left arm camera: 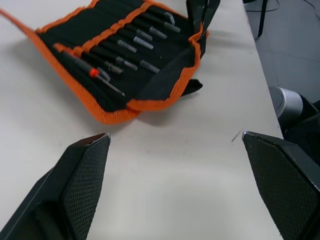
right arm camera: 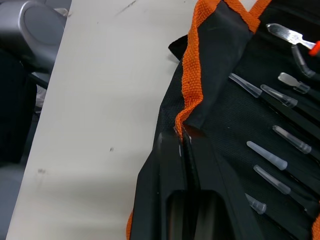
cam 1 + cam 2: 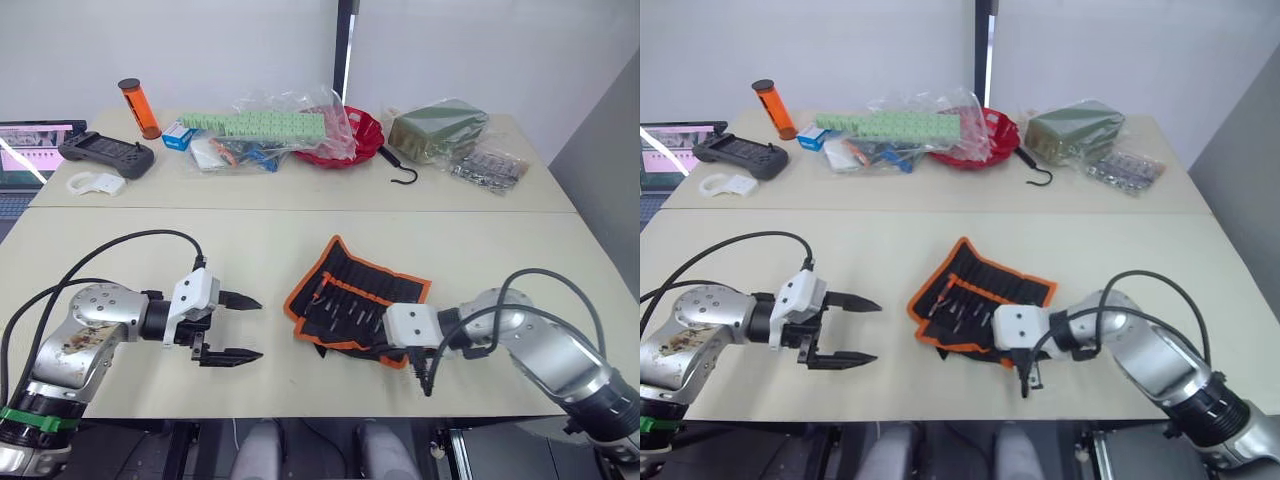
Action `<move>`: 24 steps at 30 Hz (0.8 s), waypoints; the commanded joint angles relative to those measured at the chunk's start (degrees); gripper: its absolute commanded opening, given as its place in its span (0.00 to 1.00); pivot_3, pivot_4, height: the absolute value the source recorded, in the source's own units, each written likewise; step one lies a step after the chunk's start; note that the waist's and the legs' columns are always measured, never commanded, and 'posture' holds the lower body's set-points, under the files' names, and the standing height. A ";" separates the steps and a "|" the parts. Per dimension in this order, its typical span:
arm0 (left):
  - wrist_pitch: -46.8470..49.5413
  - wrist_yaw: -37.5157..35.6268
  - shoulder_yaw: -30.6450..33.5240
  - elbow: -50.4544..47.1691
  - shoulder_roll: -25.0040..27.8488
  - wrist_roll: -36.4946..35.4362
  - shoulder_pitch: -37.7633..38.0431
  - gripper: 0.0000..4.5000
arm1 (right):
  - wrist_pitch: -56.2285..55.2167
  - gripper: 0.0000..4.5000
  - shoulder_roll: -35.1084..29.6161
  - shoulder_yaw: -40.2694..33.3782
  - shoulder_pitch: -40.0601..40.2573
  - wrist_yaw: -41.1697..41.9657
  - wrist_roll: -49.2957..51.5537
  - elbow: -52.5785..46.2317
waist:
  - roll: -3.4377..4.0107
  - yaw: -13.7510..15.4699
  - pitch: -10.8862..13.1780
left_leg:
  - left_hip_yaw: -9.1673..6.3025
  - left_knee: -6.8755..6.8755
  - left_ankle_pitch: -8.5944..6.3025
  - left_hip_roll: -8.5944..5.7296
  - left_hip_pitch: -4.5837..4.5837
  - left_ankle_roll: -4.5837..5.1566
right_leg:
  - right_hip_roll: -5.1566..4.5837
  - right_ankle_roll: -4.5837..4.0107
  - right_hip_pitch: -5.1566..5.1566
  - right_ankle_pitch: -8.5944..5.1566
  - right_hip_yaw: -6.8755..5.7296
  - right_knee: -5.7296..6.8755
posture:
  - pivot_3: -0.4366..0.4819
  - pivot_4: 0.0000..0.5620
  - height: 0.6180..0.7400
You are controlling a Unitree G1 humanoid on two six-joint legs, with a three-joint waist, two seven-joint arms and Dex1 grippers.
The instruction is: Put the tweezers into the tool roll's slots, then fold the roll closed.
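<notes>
1. Tool roll (image 3: 355,300): lies near the middle of the near table (image 3: 300,250), inner face up, orange edging all round. Its near-right edge is pinched and lifted a little, which I judge to be the start of closing.
2. Tweezers (image 1: 131,46): seated side by side in the slots (image 1: 112,55), capped tips showing, so the loading half looks done.
3. My right gripper (image 2: 184,145): fingers clenched on the roll's orange hem at the near-right edge, pinching the fabric so the flap can be carried over.
4. My left gripper (image 3: 232,327): fingers spread wide, grasping nothing, hovering over bare table to the left of the roll and pointed at it; I judge it is placed to steady or press the far side.
5. Far table: black hook (image 3: 400,170), green packet (image 3: 437,130), red bowl (image 3: 368,135), orange tube (image 3: 138,107), all well apart from the work.
</notes>
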 commanded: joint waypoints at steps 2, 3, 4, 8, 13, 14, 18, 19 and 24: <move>-1.47 -0.82 -3.76 -1.48 -1.41 1.90 -4.52 1.00 | -3.73 0.01 -2.75 -3.07 1.63 1.28 -2.83 -2.14 | 0.00 0.12 0.00 | 0.00 0.05 0.00 0.00 0.00 0.00 | 0.01 0.00 0.02 0.00 0.00 0.00 | 0.48 0.27 1.00; -1.58 -0.51 -4.55 -1.02 -1.70 2.70 -5.37 1.00 | -3.95 0.01 -3.04 -3.24 1.81 1.40 -3.37 -2.00 | 0.00 0.20 0.00 | 0.00 0.10 0.00 0.00 -0.02 0.00 | 0.01 0.00 0.02 0.00 0.00 0.01 | 0.48 0.27 1.00; -2.12 -0.43 -5.74 -0.45 -2.44 3.64 -6.77 1.00 | -3.34 0.01 -2.82 -4.15 2.37 0.95 -2.81 -2.22 | 0.00 0.24 0.00 | 0.00 0.17 0.00 -0.01 -0.04 0.00 | 0.01 0.00 0.02 0.00 0.00 0.02 | 0.48 0.27 1.00; -6.09 -2.46 -9.64 0.68 -4.12 6.85 -9.94 1.00 | 3.28 0.06 -0.56 -8.85 4.82 -1.73 2.70 -4.93 | 0.00 0.65 0.00 | 0.00 0.32 -0.01 -0.01 -0.08 0.01 | 0.02 0.00 0.07 0.00 0.00 0.03 | 0.48 0.27 1.00; -10.31 -4.04 -12.33 3.46 -6.42 9.08 -13.09 1.00 | 10.94 0.42 -0.08 -13.26 8.18 -4.58 6.34 -10.75 | 0.00 1.07 0.00 | -0.02 0.36 -0.01 -0.01 -0.10 0.02 | 0.03 0.00 0.07 0.00 0.00 0.07 | 0.48 0.27 1.00; -11.10 -3.99 -12.63 4.28 -7.10 9.45 -13.80 1.00 | 10.60 0.49 0.05 -14.23 8.98 -5.43 6.02 -11.56 | 0.00 1.12 0.00 | -0.01 0.38 -0.01 -0.01 -0.10 0.02 | 0.03 0.00 0.07 0.00 0.00 0.06 | 0.48 0.27 1.00; -14.18 -3.49 -14.08 8.08 -9.43 12.06 -16.55 1.00 | 10.31 0.71 -0.58 -17.82 13.84 -7.62 5.70 -14.05 | 0.00 1.41 0.00 | -0.01 0.44 -0.01 -0.03 -0.11 0.02 | 0.02 0.03 0.11 0.01 0.00 0.05 | 0.48 0.27 1.00; -14.90 -3.69 -14.63 8.93 -9.99 12.60 -17.04 1.00 | 11.66 0.71 -0.26 -19.06 15.90 -8.34 6.91 -15.16 | 0.00 1.45 0.00 | -0.02 0.46 -0.01 -0.05 -0.12 0.02 | 0.01 0.04 0.13 0.02 -0.01 0.05 | 0.48 0.27 1.00; -19.95 -4.73 -16.52 12.27 -12.10 14.56 -17.72 1.00 | 11.49 0.71 1.69 -19.99 22.68 -12.10 5.75 -17.54 | 0.00 1.27 0.00 | -0.02 0.47 -0.02 -0.05 -0.14 0.02 | 0.01 0.05 0.13 0.02 0.00 0.05 | 0.48 0.27 1.00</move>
